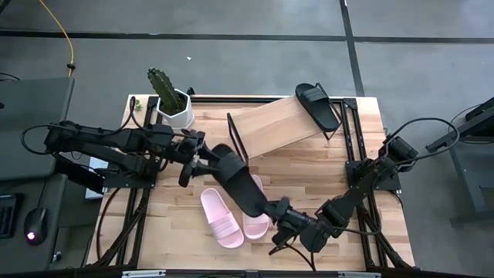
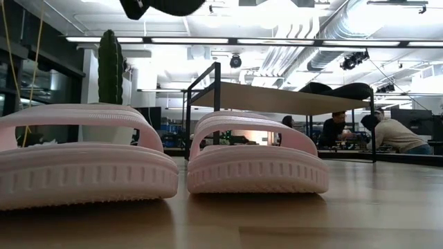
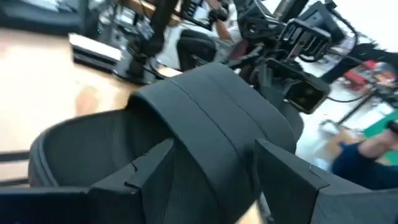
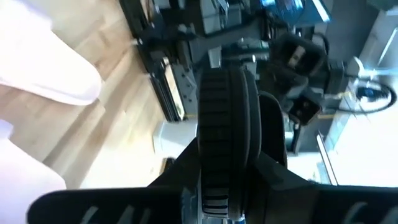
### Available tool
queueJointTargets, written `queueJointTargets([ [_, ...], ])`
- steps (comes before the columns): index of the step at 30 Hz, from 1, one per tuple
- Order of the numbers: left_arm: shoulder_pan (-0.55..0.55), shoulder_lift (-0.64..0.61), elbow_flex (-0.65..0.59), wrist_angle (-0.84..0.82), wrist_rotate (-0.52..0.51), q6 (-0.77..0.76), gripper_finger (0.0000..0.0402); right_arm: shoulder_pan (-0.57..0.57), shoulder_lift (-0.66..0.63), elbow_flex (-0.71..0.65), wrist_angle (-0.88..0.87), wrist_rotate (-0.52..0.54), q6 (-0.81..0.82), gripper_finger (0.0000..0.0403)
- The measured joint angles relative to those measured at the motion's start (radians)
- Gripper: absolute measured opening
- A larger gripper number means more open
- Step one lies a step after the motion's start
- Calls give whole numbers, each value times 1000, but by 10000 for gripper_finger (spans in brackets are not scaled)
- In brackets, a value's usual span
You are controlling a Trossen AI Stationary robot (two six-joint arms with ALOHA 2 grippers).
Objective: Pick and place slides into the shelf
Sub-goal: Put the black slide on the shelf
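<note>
I see my right pincer gripping a black slide at one end while my left pincer [image 1: 202,152] lets go of it at the other, and it hangs in the air over the middle of the desk [image 1: 324,166]. In the left wrist view the two fingers [image 3: 146,167] are opening around the wide strap of this slide [image 3: 205,118]. In the right wrist view the fingers [image 4: 177,168] are pressed on both sides of the ribbed sole edge [image 4: 224,112]. I count four slides: two black and two pink. The second black slide [image 1: 318,104] lies on the right end of the shelf [image 1: 274,123], which stands turned at an angle at the far side of the desk. The two pink slides [image 1: 221,218] [image 1: 255,215] lie side by side on the wood, partly under the held one; in the low view they [image 2: 83,155] [image 2: 256,155] stand close to the camera. One white pot with a cactus [image 1: 171,99] stands at the far left corner. The desk is light butcher-block wood. Behind it, in the low view, I see an open workshop with ceiling lights and people [image 2: 398,135] sitting at benches.
</note>
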Motion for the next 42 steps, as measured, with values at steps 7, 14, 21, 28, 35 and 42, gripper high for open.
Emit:
queueJointTargets([
  [7,0,-51,0,-8,-118,82,207,-6,-5,0,-7,3,20,44],
  [14,-1,-97,0,-50,-117,86,207,-38,-90,0,-184,-43,203,44],
  [21,-1,-90,0,-107,-117,112,207,-104,-175,0,-413,-88,383,44],
  [28,0,-89,0,-168,-131,113,207,-171,-239,0,-486,-133,400,44],
  [35,0,-89,0,-192,-131,118,207,-259,-302,0,-588,-269,465,42],
  [42,0,-84,0,-191,-132,155,207,-374,-345,0,-656,-361,476,36],
])
